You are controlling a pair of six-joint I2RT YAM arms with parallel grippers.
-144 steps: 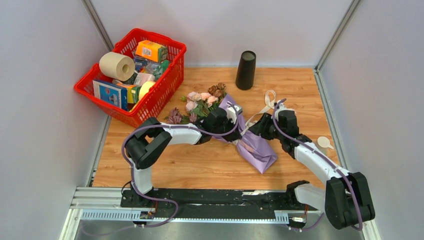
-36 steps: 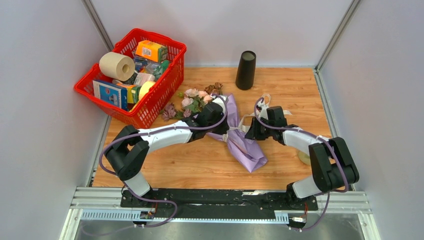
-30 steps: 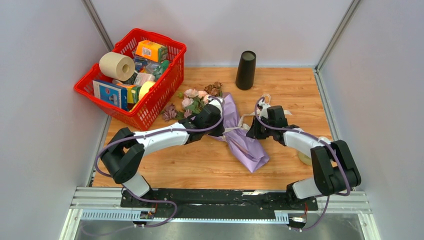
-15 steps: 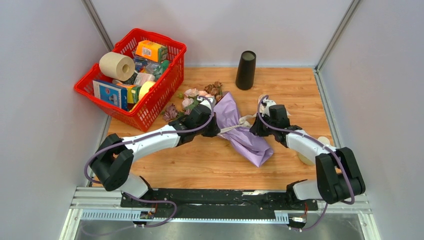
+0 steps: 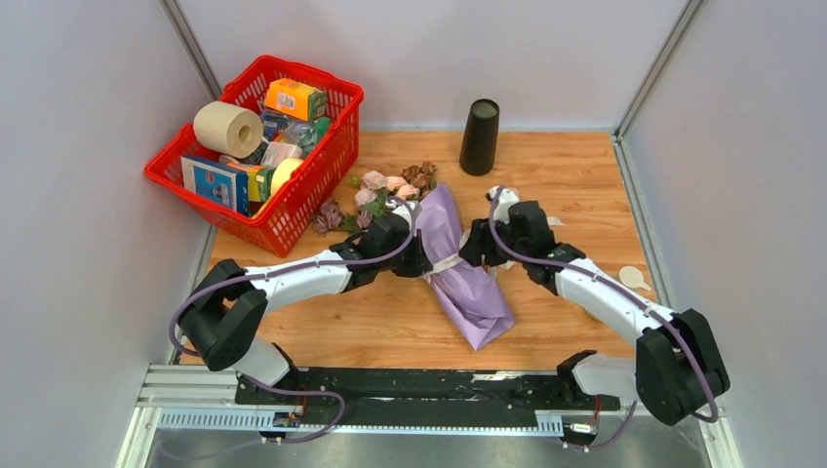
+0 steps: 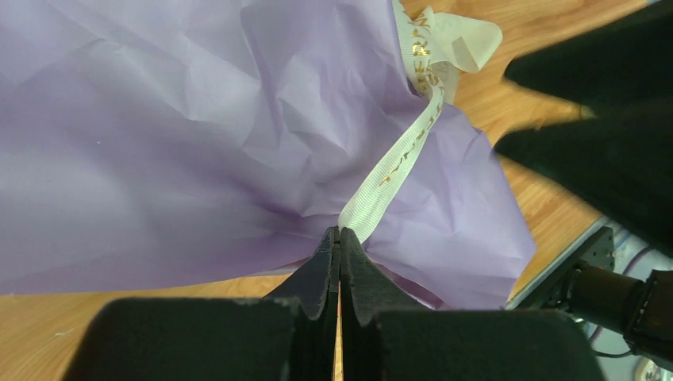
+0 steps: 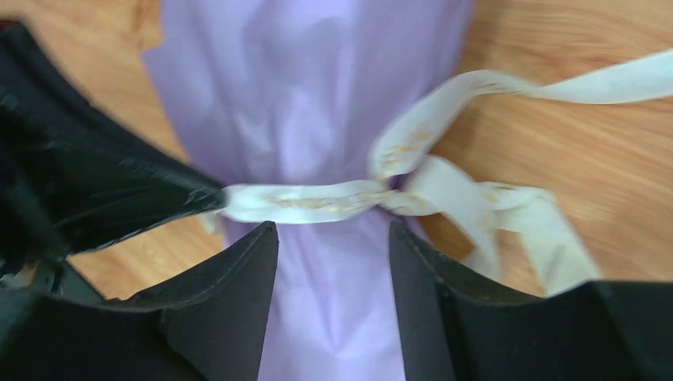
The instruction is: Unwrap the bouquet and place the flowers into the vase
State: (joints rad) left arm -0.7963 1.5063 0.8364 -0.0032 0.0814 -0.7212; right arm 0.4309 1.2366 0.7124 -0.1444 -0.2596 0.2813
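The bouquet lies mid-table, its lilac paper (image 5: 468, 288) pointing toward me and the flowers (image 5: 385, 188) spilling out at the far left end. A cream ribbon (image 5: 448, 264) still binds its waist. My left gripper (image 5: 420, 261) is shut on this ribbon (image 6: 397, 163), which runs out taut from its tips (image 6: 340, 232) across the paper (image 6: 159, 143). My right gripper (image 5: 472, 248) stands open (image 7: 332, 226) over the paper (image 7: 317, 95), just below the ribbon band (image 7: 301, 200) and its loose knot. The black vase (image 5: 479, 136) stands upright at the back.
A red basket (image 5: 314, 185) full of groceries sits at the back left, close to the flower heads. A small pale spoon-like thing (image 5: 634, 278) lies near the right wall. Grey walls close in the table on three sides.
My right gripper has opened and moved left onto the bouquet's waist. The left gripper stays shut on the ribbon, and the bouquet has swung slightly with its tail nearer me.
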